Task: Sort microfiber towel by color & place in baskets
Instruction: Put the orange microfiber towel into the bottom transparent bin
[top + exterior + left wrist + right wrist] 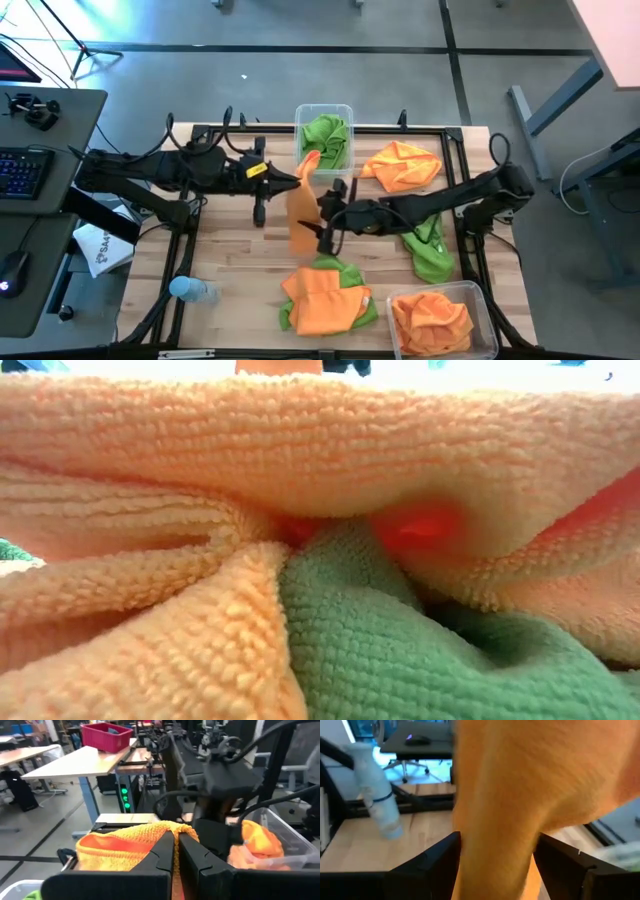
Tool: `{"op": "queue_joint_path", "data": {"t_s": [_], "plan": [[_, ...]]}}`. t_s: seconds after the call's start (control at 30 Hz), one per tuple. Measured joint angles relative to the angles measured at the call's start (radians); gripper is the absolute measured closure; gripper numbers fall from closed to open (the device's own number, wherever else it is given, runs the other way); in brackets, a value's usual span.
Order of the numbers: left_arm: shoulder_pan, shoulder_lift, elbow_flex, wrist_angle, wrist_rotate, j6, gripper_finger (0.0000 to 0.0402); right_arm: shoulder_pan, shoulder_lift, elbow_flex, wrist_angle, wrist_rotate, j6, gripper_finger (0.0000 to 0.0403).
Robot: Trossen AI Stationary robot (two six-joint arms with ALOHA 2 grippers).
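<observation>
One orange towel (303, 205) hangs in mid-air over the middle of the tabletop (230, 262), pinched at its top corner by my left gripper (300, 178), whose fingers are pressed together on the cloth; my right gripper (327, 226) stands beside the lower part of the drape with its fingers spread wide either side of it, gripping nothing. I judge this a hand-over or a spreading step; to do it well I'd close the right fingers on a thick fold before the left lets go. From there the towel belongs in the near-right basket (480, 297) with the orange ones; the far basket (342, 112) holds green. Loose heaps lie on the tabletop; I'd carry high over them.
</observation>
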Motion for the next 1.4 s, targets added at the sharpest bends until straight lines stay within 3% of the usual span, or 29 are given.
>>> {"op": "queue_joint_path", "data": {"t_s": [0.17, 0.23, 0.3, 0.43, 0.47, 0.63, 0.73, 0.87, 1.07, 1.23, 1.4], "plan": [[0.000, 0.013, 0.000, -0.002, 0.027, -0.015, 0.0401, -0.032, 0.026, 0.000, 0.079, 0.015, -0.013, 0.0167], [0.000, 0.017, 0.000, -0.001, 0.027, -0.015, 0.0401, -0.043, 0.026, 0.000, 0.072, -0.014, -0.013, 0.0186], [0.000, 0.019, 0.000, -0.016, 0.027, -0.015, 0.0401, -0.049, 0.026, 0.000, 0.062, -0.029, -0.012, 0.0229], [0.000, 0.018, 0.000, -0.045, 0.032, 0.012, 0.0401, -0.045, 0.027, 0.000, 0.042, -0.034, -0.014, 0.0368], [0.000, 0.018, 0.000, -0.055, 0.045, 0.029, 0.0401, -0.044, 0.027, 0.000, 0.034, -0.035, -0.018, 0.0384], [-0.010, 0.025, 0.000, -0.056, 0.108, 0.054, 0.0392, -0.045, 0.022, 0.000, -0.007, -0.035, 0.037, 0.0359], [-0.008, 0.031, 0.000, -0.066, 0.102, 0.034, 0.0372, -0.043, 0.011, 0.000, -0.042, -0.035, 0.044, 0.0369], [-0.007, 0.037, 0.000, -0.090, 0.025, 0.003, 0.0331, -0.033, -0.020, 0.000, -0.081, -0.034, 0.051, 0.0397], [-0.007, 0.039, 0.000, -0.198, -0.073, -0.013, 0.0283, 0.004, -0.094, 0.000, -0.158, -0.019, 0.154, 0.0397], [-0.007, 0.038, -0.006, -0.386, -0.053, -0.054, 0.0280, 0.094, -0.194, 0.000, -0.307, 0.138, 0.221, 0.0400], [-0.007, 0.014, -0.116, -0.364, -0.053, -0.086, 0.0280, 0.222, -0.301, 0.000, -0.414, 0.257, 0.342, 0.0401]]}}
